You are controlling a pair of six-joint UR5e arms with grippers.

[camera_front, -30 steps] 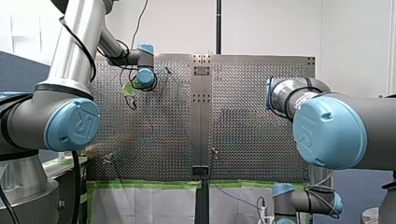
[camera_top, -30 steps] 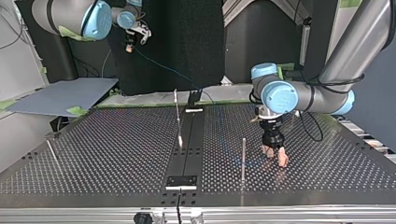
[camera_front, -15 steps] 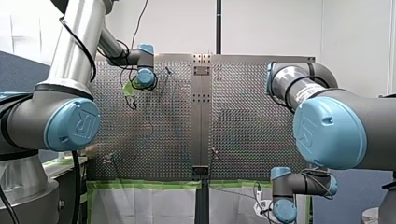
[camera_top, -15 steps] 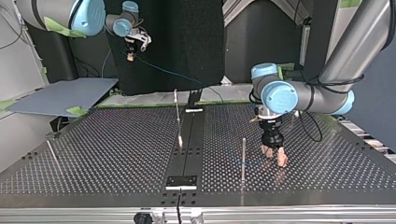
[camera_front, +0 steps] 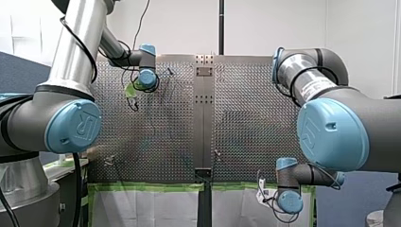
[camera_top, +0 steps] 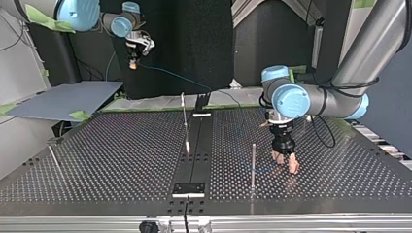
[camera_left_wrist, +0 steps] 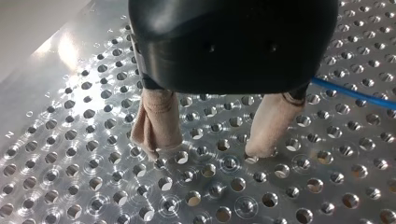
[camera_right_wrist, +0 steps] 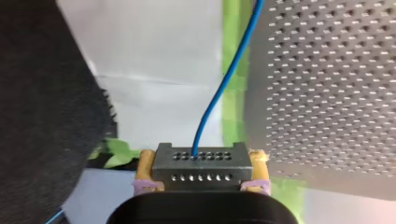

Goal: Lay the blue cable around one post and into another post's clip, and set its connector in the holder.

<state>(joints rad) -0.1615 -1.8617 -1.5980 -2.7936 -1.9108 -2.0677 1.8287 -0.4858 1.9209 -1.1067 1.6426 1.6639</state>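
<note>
My right gripper's (camera_right_wrist: 201, 157) yellow-padded fingers (camera_right_wrist: 145, 164) clamp the grey connector (camera_right_wrist: 201, 173) beyond the worktop's (camera_top: 121, 145) far edge, the blue cable (camera_right_wrist: 223, 88) running in a curve over that edge toward my left gripper (camera_top: 285, 164), which stands parted and empty beside a post (camera_top: 253, 165).
</note>
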